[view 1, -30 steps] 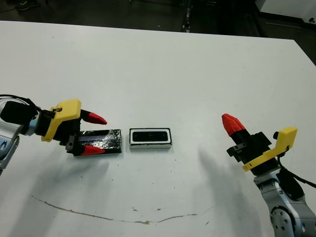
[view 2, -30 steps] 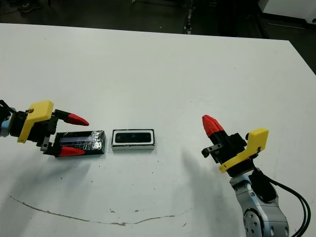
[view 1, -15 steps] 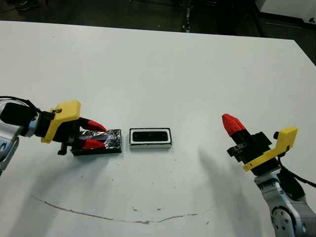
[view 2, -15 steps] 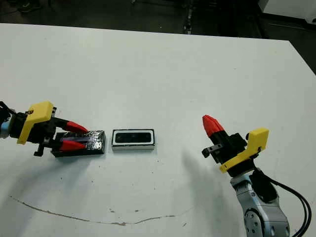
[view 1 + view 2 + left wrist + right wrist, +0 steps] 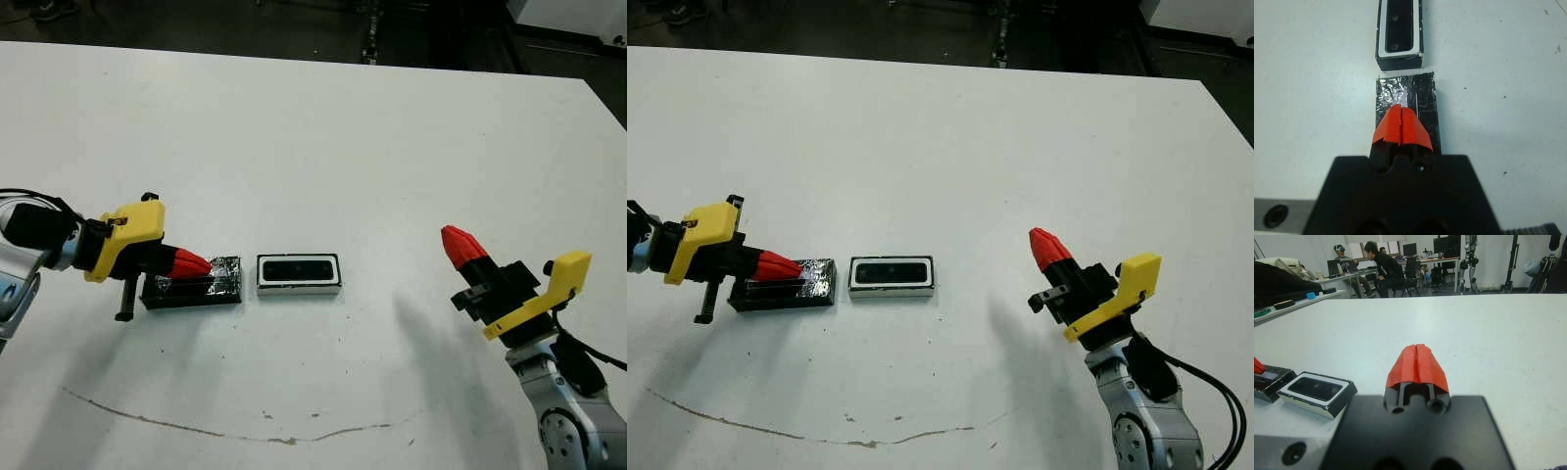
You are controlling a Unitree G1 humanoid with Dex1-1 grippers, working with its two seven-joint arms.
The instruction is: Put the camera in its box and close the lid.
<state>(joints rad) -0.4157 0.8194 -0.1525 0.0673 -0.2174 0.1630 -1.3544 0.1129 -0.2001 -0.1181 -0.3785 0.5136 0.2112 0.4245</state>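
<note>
Camera [image 5: 299, 268] already seated in box [image 5: 299, 287] near tabletop's middle. Left hand [image 5: 1401, 128] pressed together over lid [image 5: 1422, 105], seemingly pinching nothing. Better to reopen, straddle lid's long edges, then lift.

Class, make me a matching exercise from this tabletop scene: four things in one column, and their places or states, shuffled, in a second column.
1. camera
2. lid
3. left pincer
4. right pincer

a. shut, away from the box
b. lying in the white-rimmed box
c. flat on the table beside the box
d. shut, tips over the crinkly black slab

Pairs: 1-b, 2-c, 3-d, 4-a
</note>
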